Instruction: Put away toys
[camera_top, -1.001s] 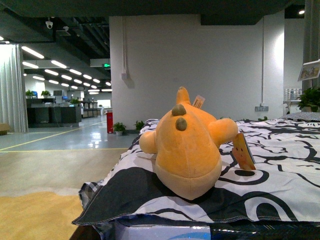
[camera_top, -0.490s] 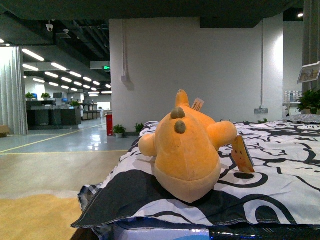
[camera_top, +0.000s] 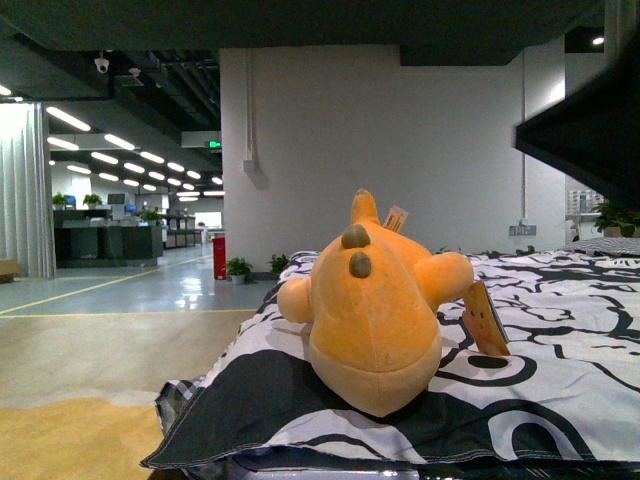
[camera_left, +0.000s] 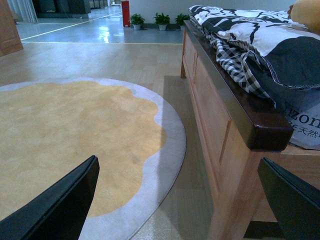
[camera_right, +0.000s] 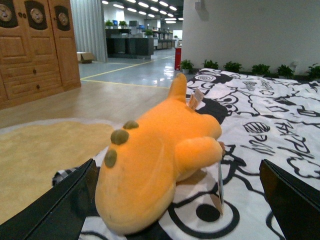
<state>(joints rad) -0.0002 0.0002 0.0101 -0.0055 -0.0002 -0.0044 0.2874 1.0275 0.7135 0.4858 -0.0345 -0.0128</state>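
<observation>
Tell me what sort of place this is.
Probably a bedroom display set up inside a big open hall: a wooden bed with a patterned quilt, a wardrobe and a round rug, with strip-lit desks beyond.

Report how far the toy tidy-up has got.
Done: nothing; the plush toy lies ungrasped on the patterned bedding. In hand: the right hand is open, facing the toy; the left hand hangs open beside the bed frame. Left: grip the toy, lift it and put it away.
</observation>
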